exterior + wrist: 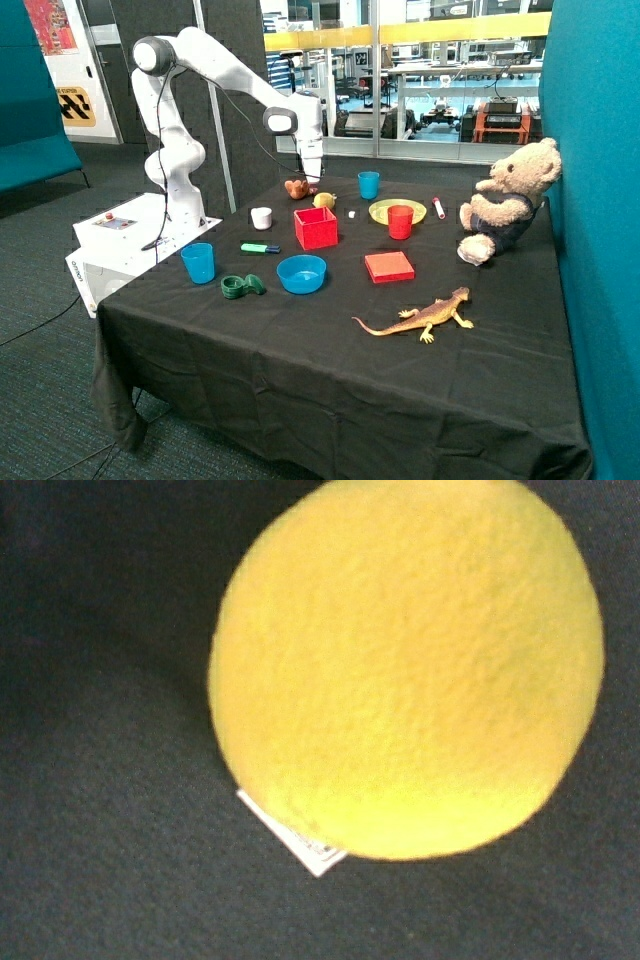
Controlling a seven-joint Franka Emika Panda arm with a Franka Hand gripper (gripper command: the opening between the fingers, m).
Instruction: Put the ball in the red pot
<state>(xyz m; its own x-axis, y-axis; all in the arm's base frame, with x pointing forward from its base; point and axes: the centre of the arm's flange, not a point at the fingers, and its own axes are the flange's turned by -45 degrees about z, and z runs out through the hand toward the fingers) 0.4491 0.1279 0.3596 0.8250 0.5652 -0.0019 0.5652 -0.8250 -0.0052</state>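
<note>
Nearest the outside camera lies an orange toy lizard (420, 318) on the black-draped table (300, 400). Reading leftward-to-rightward across the cloth: a blue cup (198, 262), a green tape holder (240, 286), a white cup (261, 217), a blue bowl (301, 273), the red pot (315, 228), a flat red block (388, 266), a round red cup (400, 221) in front of a yellow plate (378, 211), and a teddy bear (505, 200). Behind the red pot, the ball (324, 200) rests on the cloth beside a brown lumpy toy (296, 187). The gripper (312, 182) hangs low directly over the ball; the wrist view is filled by the ball (405, 670), with a small white tag (300, 845) at its edge, and the jaws stand apart. Judged step: reaching for the ball, no grasp confirmed. Next move would call for closing around the ball, lifting, and carrying it the short way to the red pot.
</note>
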